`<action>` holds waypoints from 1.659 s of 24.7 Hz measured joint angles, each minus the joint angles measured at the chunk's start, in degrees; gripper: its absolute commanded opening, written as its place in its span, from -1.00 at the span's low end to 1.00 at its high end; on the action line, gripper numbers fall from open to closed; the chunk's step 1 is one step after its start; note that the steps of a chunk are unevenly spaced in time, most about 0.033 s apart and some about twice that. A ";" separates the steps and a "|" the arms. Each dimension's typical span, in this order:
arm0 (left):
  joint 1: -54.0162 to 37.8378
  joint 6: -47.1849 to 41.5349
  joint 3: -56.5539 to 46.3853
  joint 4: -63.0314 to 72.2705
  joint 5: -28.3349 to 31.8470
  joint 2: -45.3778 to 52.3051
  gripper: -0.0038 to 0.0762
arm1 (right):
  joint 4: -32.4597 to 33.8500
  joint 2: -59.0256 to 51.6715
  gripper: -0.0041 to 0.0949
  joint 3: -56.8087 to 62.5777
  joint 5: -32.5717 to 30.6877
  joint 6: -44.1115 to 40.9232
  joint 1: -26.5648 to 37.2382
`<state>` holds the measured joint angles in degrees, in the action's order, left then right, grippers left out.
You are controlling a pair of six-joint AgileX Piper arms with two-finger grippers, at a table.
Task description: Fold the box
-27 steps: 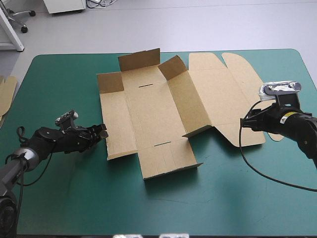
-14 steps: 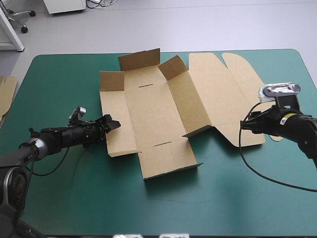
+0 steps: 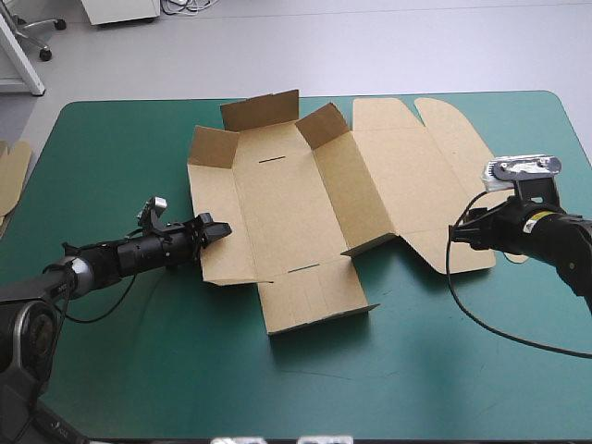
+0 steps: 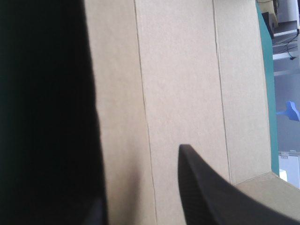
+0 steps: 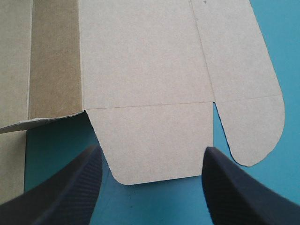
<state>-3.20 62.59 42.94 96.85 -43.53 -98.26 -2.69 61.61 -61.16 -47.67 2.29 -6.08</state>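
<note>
Box (image 3: 305, 194) of brown board lies mid-table (image 3: 111, 148), far flaps raised, lid flat. The left hand (image 3: 211, 231), fingers spread, straddles its left wall's edge; the right hand (image 3: 461, 230), likewise spread, hovers at the lid flap. Raising that wall likely calls for a mid-edge pinch, swung along the crease.

The table (image 3: 139, 370) carries a teal-green cover. On it lies the brown box (image 3: 277, 213), opened out, with some walls raised. Far left of the box, more board (image 3: 11, 176) shows at the table's edge.
</note>
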 measured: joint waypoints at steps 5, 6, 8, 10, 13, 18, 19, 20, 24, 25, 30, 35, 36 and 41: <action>0.04 0.31 0.84 -0.30 1.08 -0.18 -0.84 | 0.00 0.00 0.26 0.00 0.00 0.00 0.00; 0.04 0.31 1.07 -0.54 1.52 -0.30 -0.91 | 0.00 0.00 0.26 0.00 0.00 0.00 0.00; 0.04 0.69 2.00 -1.21 2.41 -0.58 -0.94 | -0.11 0.00 0.26 0.00 0.00 0.00 0.00; 0.04 1.51 2.80 -1.61 2.51 -0.58 -0.94 | -0.25 0.00 0.25 0.00 0.00 0.00 0.00; 0.04 2.06 4.52 -4.03 2.75 -0.64 -0.94 | -0.47 0.00 0.25 0.00 0.00 0.00 0.00; 0.04 1.99 9.54 -13.74 1.72 -0.82 -0.94 | -0.47 0.00 0.25 0.00 0.00 0.17 0.00; 0.04 1.87 12.29 -18.77 0.53 -1.11 -0.94 | -0.47 0.00 0.25 0.00 0.00 0.23 0.00; 0.04 1.74 13.85 -21.48 -0.42 -1.23 -0.94 | -0.47 0.00 0.25 0.00 0.00 0.31 0.00; 0.04 0.08 23.91 -35.71 -7.41 -2.21 -0.94 | -0.51 0.00 0.24 0.00 0.00 0.41 0.00; 0.04 0.08 27.18 -39.39 -9.72 -3.22 -0.94 | -0.51 0.00 0.24 0.00 0.00 0.52 0.00; 0.04 -1.43 43.80 -54.71 -20.08 -10.34 -0.94 | -0.57 0.00 0.24 0.00 0.00 0.79 0.00; 1.35 -1.24 59.53 -65.52 -26.29 -16.82 -0.94 | -0.93 0.00 0.24 0.00 0.00 0.94 0.00; 1.85 -0.64 62.23 -67.47 -26.35 -17.43 -0.94 | -0.93 0.00 0.24 0.00 0.00 0.94 0.00; 5.46 8.11 72.88 -74.08 -26.72 -19.09 -0.94 | -0.93 0.00 0.24 0.00 -0.04 0.96 0.00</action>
<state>2.26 70.70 115.82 22.77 -70.25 -117.36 -3.63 61.61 -61.16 -47.71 3.25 -6.08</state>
